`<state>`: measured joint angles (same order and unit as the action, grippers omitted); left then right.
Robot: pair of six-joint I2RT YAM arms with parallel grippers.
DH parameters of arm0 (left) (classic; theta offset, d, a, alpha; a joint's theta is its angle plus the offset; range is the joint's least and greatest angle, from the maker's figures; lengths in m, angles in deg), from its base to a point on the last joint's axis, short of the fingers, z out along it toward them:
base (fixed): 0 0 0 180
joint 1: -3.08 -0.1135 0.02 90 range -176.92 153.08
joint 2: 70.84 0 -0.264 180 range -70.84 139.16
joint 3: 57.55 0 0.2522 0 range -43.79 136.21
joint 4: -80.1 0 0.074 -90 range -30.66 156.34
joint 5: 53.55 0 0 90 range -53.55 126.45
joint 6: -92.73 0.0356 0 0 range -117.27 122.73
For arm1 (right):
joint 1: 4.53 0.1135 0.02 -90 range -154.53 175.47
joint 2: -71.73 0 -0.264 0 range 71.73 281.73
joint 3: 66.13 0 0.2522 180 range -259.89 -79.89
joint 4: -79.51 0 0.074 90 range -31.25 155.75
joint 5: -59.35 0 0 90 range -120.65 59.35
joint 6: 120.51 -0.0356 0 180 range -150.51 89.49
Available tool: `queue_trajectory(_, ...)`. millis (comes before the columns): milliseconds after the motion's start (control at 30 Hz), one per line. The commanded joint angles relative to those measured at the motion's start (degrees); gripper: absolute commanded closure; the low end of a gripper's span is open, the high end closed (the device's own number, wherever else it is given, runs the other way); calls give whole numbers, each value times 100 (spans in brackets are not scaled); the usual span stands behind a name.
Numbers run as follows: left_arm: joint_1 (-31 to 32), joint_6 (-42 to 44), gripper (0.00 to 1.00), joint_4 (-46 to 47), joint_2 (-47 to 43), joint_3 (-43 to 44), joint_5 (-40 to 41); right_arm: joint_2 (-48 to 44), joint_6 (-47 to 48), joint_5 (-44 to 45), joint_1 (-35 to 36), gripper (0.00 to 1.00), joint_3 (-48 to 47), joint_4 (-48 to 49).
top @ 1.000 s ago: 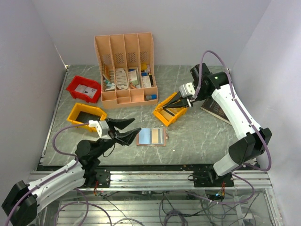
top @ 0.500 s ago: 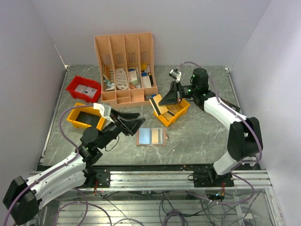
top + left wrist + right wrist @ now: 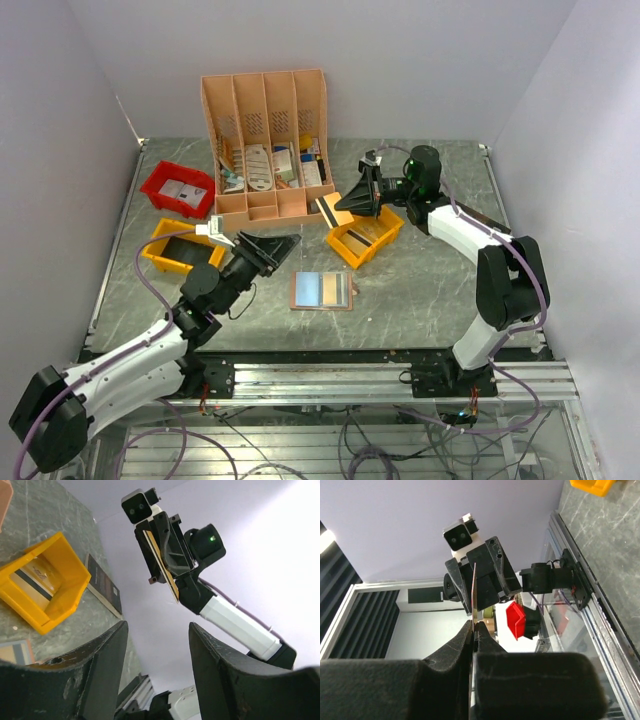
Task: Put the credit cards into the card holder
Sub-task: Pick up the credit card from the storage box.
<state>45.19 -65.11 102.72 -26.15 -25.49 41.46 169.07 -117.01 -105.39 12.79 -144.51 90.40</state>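
right tool (image 3: 342,204): clamped on thin flat credit card (image 3: 327,211)
left tool (image 3: 283,244): black fingers spread apart
card holder (image 3: 322,290): tan, opened flat on marbled counter (image 3: 430,290)

You had two arms at one table (image 3: 420,290). You had two grippers: left gripper (image 3: 275,248), right gripper (image 3: 343,204). You could count three bins: two yellow, left bin (image 3: 180,245) and right bin (image 3: 368,237), plus one red bin (image 3: 178,188). One organiser (image 3: 265,140), four slots. One holder (image 3: 322,290). One card (image 3: 327,212) showed clearly in right gripper, and another in right bin. One book (image 3: 102,585).
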Motion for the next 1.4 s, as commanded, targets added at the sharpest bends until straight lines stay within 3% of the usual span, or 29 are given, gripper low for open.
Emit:
queue_trajectory(0, -42, -579, 37, 283, 109, 44, 289, 4, -106, -207, 20, 100, -65, 642)
queue_trajectory(100, -109, -216, 34, 694, 359, 85, -32, 132, 577, -601, 50, 100, -269, 918)
queue_trajectory(167, -262, -24, 31, 1171, 552, 81, -482, 154, 1414, -813, 90, 100, -492, 596)
queue_trajectory(367, -1139, -272, 29, 3218, 1559, -54, -2425, 93, 4680, -1050, 177, 100, -1050, -1970)
queue_trajectory(500, -1378, -347, 28, 4107, 2277, 184, -3383, 60, 5000, -1185, 185, 100, -881, -1863)
queue_trajectory(633, -1399, 34, 27, 3455, 2278, 479, -3618, -1, 5036, -1179, 181, 100, -755, -1751)
queue_trajectory(833, -1403, 953, 28, 1498, 1870, 925, -3406, -13, 5288, -1110, 214, 100, -719, -1987)
queue_trajectory(1000, -1399, 1356, 35, 473, 1820, 1266, -3320, -55, 5317, -1129, 292, 100, -706, -1982)
queue_trajectory(1167, -1401, 1327, 39, 450, 1967, 1462, -3536, -107, 5309, -1127, 348, 100, -630, -1917)
queue_trajectory(1367, -1445, 956, 45, 1053, 2362, 1661, -4008, -137, 5350, -1138, 433, 100, -574, -1876)
